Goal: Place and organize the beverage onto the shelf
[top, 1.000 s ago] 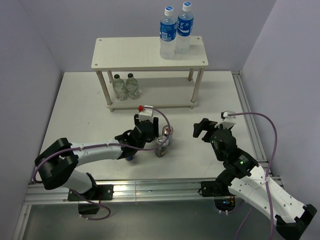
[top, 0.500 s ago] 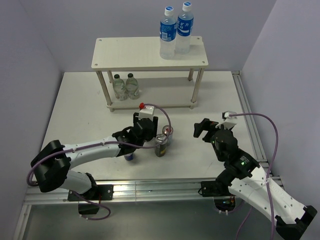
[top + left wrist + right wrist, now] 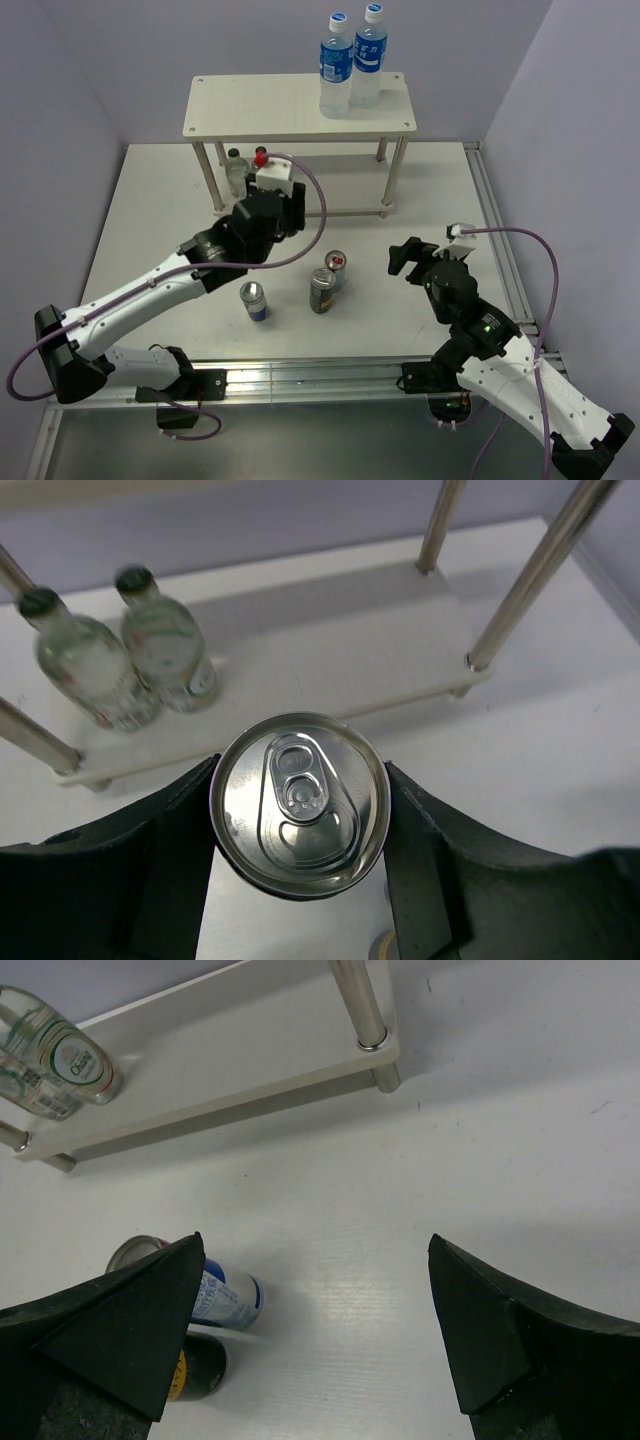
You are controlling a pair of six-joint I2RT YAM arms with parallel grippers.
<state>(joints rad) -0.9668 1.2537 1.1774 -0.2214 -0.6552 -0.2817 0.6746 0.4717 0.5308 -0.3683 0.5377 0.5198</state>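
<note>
My left gripper (image 3: pixel 268 210) is shut on a black can whose silver lid (image 3: pixel 300 805) fills the left wrist view. It holds the can above the table, just in front of the shelf's lower board (image 3: pixel 330 650). Two blue-capped water bottles (image 3: pixel 350 62) stand on the shelf's top board (image 3: pixel 270 105). On the table stand a short silver can with blue print (image 3: pixel 253 300), a tall black can (image 3: pixel 322 290) and a short silver can with a red top (image 3: pixel 335 263). My right gripper (image 3: pixel 410 257) is open and empty, right of the cans.
Two small clear labelled bottles (image 3: pixel 130 660) stand at the left end of the lower board, just left of the held can's line. Thin shelf posts (image 3: pixel 535 575) stand at the corners. In the right wrist view the two nearest cans (image 3: pixel 215 1305) sit beside my left finger.
My left gripper has risen from beside the cans with a can in it and moved back and left to the front of the shelf. The blue-printed can is uncovered. The right arm has not moved.
</note>
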